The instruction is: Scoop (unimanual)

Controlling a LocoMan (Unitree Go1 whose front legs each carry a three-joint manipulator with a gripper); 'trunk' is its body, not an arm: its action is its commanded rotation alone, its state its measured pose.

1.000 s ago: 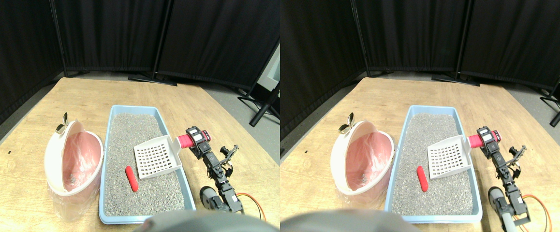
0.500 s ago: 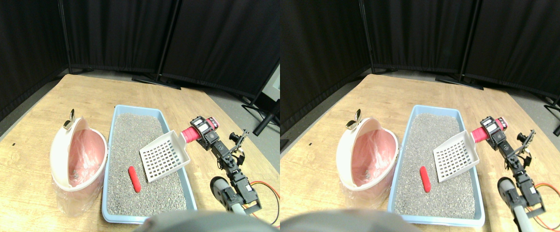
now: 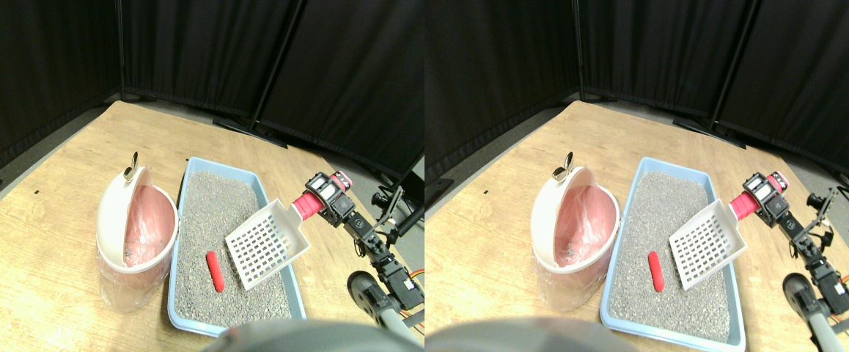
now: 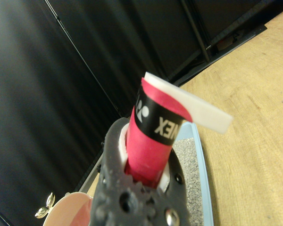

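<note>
On your left, a pale wooden tabletop fills the scene, with black curtains standing behind it.

First comes a round white bin, tilted so its mouth faces right. A pink plastic liner lines the inside, and a few grey specks of litter lie at the bottom. A small metal clip sits on the bin's far rim.

Just beside the bin, to its right, lies a long light-blue tray. It is filled edge to edge with grey gravel-like litter. On that litter, toward the near end, rests a small red capsule-shaped piece. It lies loose on the surface, apart from the scoop.

Next is the white slotted scoop. Its grid-patterned pan hangs over the right side of the tray, tilted down to the left, with its leading edge just beside the red piece and not touching it. No litter shows in the pan.

The scoop's handle is wrapped in red tape. Your right claw is clamped around it, and the wrist view shows the red handle seated between the dark jaws. The arm runs down to the lower right.
</note>
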